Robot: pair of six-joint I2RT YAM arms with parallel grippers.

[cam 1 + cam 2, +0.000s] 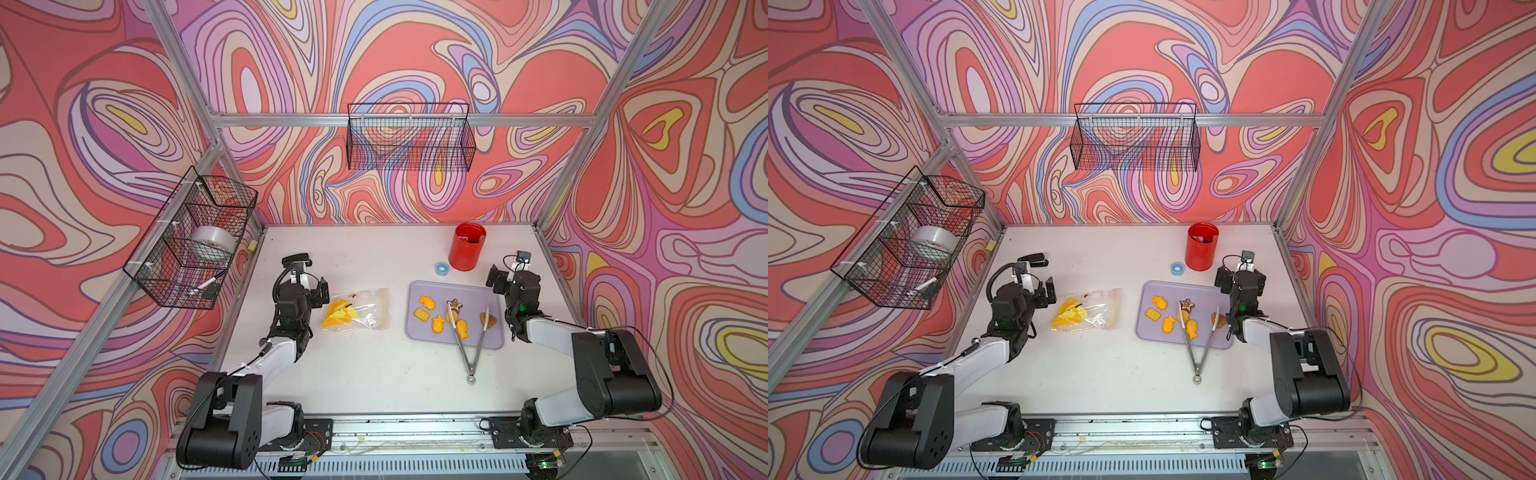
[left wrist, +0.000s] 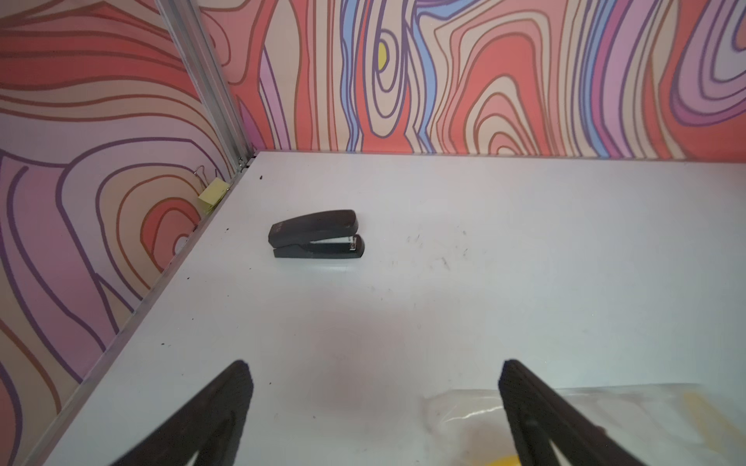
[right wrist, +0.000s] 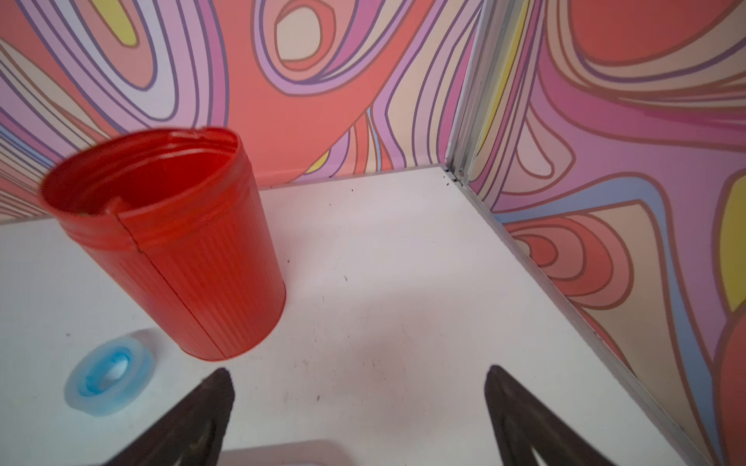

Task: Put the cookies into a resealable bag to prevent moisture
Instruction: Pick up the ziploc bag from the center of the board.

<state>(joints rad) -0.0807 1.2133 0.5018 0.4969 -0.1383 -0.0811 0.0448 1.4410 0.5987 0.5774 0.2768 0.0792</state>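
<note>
A bimanual robot cell seen from above, with a white worktop inside swirl-patterned walls. The task looked not yet begun. The resealable bag lay flat on the worktop between the left arm and a lavender tray, and a large yellow-orange shape on it looked like a printed design, with no cookies to be seen inside. Several cookies lay loose on the tray: orange fish and star shapes, a square tan cracker, a brown swirled one and a tan one near the tray's right side. Those were left to move, and the bag was left to seal (whether its mouth stood open could not be told).

The left claw hung just beside the bag's edge with its fingers spread wide and nothing between them. The right claw was likewise spread and empty, above the far right corner of the tray.

Metal tongs lay with their tips among the cookies and their looped end on the worktop nearer the robot. Their arms crossed some of the cookies, so they would likely get in the way of picking by claw.

Farther back stood a red ribbed cup and a small blue tape roll just beside it. A black stapler sat beyond the left claw. Two wire baskets hung on the walls, and the side one held a grey roll.
</note>
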